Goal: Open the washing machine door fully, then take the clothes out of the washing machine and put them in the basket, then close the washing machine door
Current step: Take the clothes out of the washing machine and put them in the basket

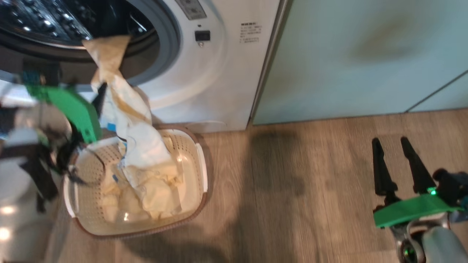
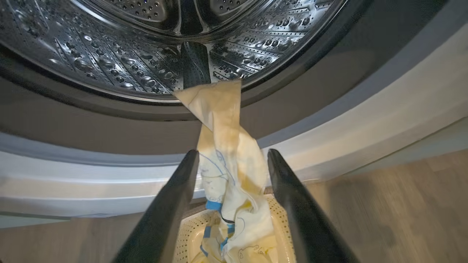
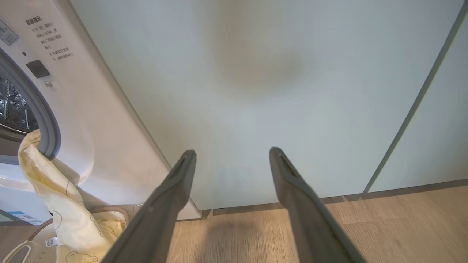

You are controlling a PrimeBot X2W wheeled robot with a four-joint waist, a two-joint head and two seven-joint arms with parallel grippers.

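The white washing machine [image 1: 219, 73] has its drum [image 2: 109, 54] mouth uncovered; I cannot make out the washing machine door. A long pale yellow strip of the clothes [image 1: 135, 120] hangs from the drum's lip over the grey gasket into the cream basket [image 1: 87, 204] on the floor below, where more fabric is heaped. My left gripper [image 2: 232, 151] is open, its fingers astride the hanging strip [image 2: 226, 164] without pinching it. My right gripper [image 1: 389, 140] is open and holds nothing, low over the floor, well right of the basket.
Pale green cabinet panels [image 1: 365, 54] stand to the right of the machine, and my right fingers [image 3: 182, 171] face them. Wooden floor [image 1: 292, 201] stretches between the basket and my right gripper. A blurred pale glossy shape [image 1: 14, 204] sits at the lower left edge.
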